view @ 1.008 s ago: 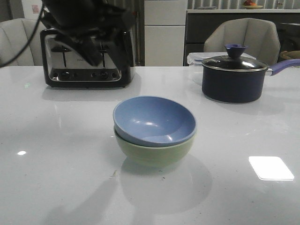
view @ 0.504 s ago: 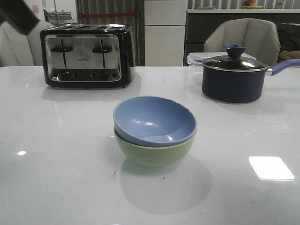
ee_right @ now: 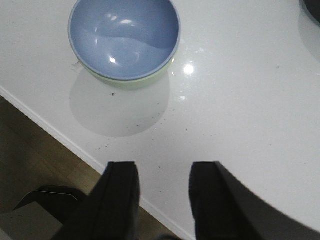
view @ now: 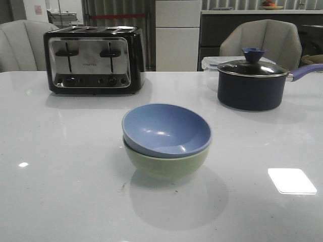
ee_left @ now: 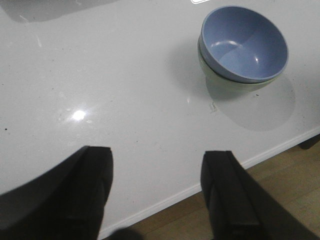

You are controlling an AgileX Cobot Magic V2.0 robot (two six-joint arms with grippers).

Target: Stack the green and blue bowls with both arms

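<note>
- Two bowls make one stack near the middle of the table (view: 60, 191): the blue bowl (view: 166, 129) sits nested inside the green bowl (view: 166, 162), tilted a little so its rim rides higher on one side.
- Both grippers are away from the stack and appear only in their own wrist views; none shows in the front view.
- The left gripper (ee_left: 157, 192) hangs over the table's near edge with its fingers spread wide and nothing between them.
- The right gripper (ee_right: 164, 200) also hangs at the near edge, fingers parted and empty.
- From the stack, the toaster (view: 94, 59) stands at about 11 o'clock and the dark saucepan (view: 251, 83) at about 1 o'clock, both well apart from it.
- Judged from this, the stacking step looks done and the arms are parked clear.
- If anything is left, it is only to level the blue bowl, which would call for a light nudge on its raised rim without shifting the green one.
</note>
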